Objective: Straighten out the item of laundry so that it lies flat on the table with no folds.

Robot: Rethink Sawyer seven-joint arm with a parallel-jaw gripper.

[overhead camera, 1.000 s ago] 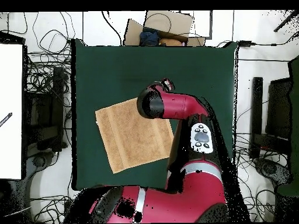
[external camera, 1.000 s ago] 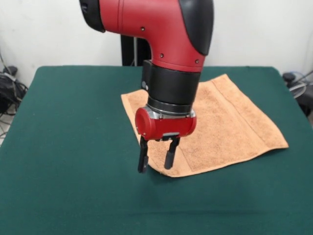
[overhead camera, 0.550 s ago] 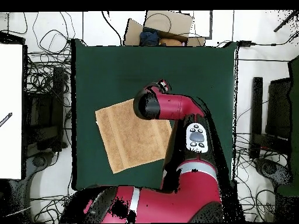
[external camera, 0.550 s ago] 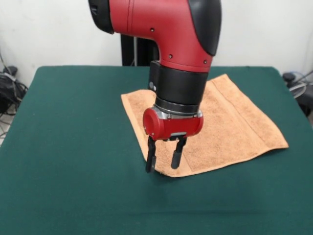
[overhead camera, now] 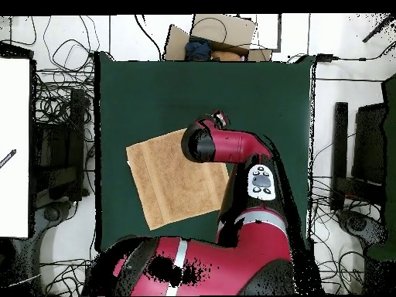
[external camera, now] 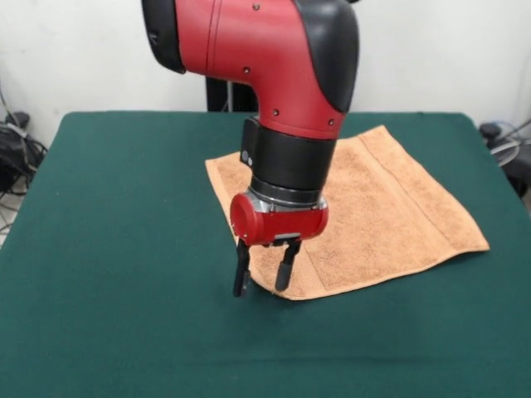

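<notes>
The orange-tan towel [external camera: 390, 207] lies spread on the dark green table [external camera: 116, 249], turned at an angle, with woven bands along two sides. In the overhead view the towel [overhead camera: 174, 182] sits left of centre, its right part covered by the arm [overhead camera: 232, 145]. My gripper [external camera: 262, 276] hangs low over the towel's near left corner and is open. One finger [external camera: 241, 278] stands just outside the towel's edge over bare table. The other finger [external camera: 284, 267] is above the cloth. Nothing is held. The overhead view hides the fingers under the arm.
Bare green table surrounds the towel on all sides, widest to the left and front in the front view. Cables and boxes [overhead camera: 213, 35] lie on the floor beyond the table's edges.
Half a second ago the gripper was a little further right over the towel's corner. It has since shifted back left and slightly down, still open. The towel has not moved.
</notes>
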